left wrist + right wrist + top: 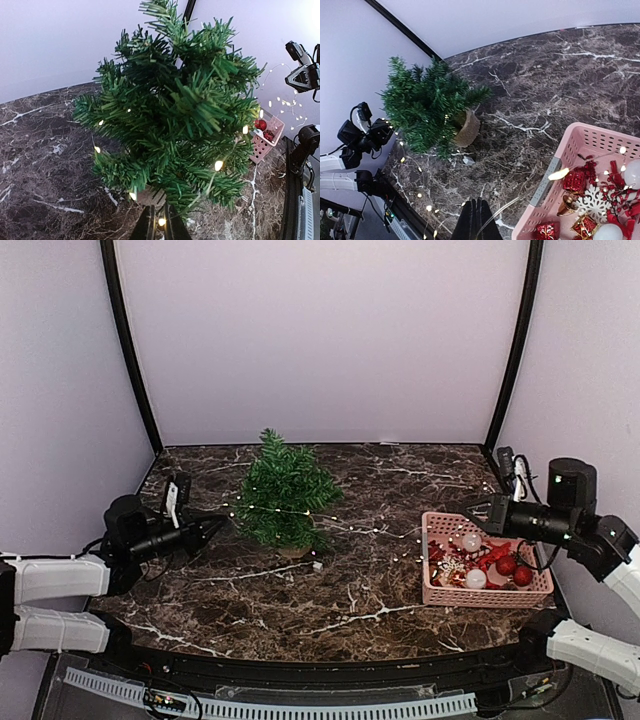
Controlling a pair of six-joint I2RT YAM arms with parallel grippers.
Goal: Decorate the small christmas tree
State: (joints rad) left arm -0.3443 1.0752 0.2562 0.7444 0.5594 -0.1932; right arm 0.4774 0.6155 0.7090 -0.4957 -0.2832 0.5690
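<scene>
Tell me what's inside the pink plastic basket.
Inside the pink plastic basket: red ball ornaments, white balls, small red gift boxes, a white snowflake, a gold bell, with a lit wire light string trailing across. Anything beneath that pile is covered.

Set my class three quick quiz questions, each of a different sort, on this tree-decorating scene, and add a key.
1. True or false: the small christmas tree stands upright on the table.
2. Where are the red baubles? A. in the pink basket; B. hanging on the tree; C. loose on the table.
3. Name the one decoration already draped on the tree.

Key
1. True.
2. A.
3. The light string.
</scene>
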